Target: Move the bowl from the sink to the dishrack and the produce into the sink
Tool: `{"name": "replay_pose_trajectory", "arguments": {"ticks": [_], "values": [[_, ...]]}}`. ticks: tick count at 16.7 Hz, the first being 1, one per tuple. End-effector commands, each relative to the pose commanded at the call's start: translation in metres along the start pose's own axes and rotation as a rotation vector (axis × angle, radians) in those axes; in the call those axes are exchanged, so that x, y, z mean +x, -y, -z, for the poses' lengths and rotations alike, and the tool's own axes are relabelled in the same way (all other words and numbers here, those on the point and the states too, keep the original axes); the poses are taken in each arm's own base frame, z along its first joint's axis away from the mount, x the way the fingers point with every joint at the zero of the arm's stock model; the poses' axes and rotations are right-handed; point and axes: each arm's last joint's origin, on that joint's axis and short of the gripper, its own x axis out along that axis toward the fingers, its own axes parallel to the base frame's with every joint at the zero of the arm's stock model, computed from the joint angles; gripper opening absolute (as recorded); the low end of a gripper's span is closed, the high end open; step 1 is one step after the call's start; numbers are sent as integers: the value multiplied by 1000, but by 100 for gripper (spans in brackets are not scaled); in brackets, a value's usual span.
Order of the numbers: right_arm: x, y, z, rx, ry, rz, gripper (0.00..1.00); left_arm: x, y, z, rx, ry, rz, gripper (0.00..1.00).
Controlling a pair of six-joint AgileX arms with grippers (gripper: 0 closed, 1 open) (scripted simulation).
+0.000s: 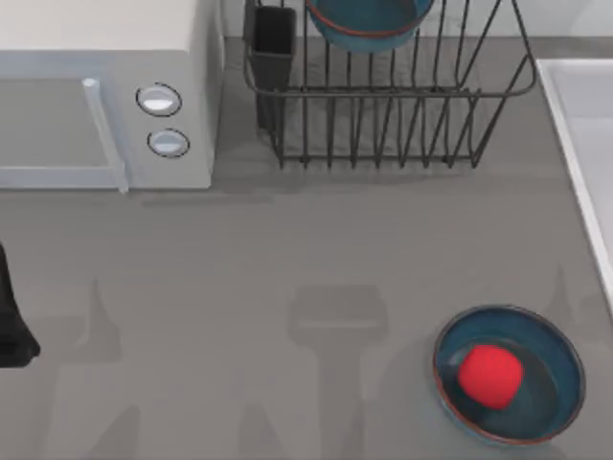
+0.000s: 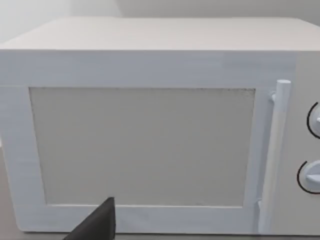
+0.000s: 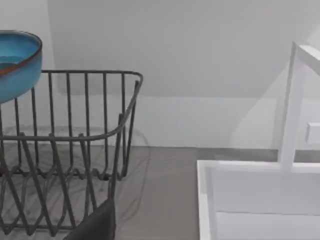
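Produce (image 1: 490, 374) in blue dish (image 1: 560, 383), apparently well apart from fingers, their state unclear.

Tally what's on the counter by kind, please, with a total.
Bowls: 1, the bowl in the dishrack
Dishes: 1, blue dish
Produce: 1, red produce on that dish
Racks: 1
Microwaves: 1, microwave
Sinks: 1, sink
Total: 6
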Motion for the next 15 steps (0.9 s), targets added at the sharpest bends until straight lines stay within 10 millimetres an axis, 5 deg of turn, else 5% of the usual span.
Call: {"name": "replay_pose_trajectory", "arguments": {"ticks": [5,15], "values": [[-12,8,28,-10,-1,60,100,0,0,0,0,0,0,100],[-13,9,30,-11,0,65,100,0,0,0,0,0,0,100]]}}
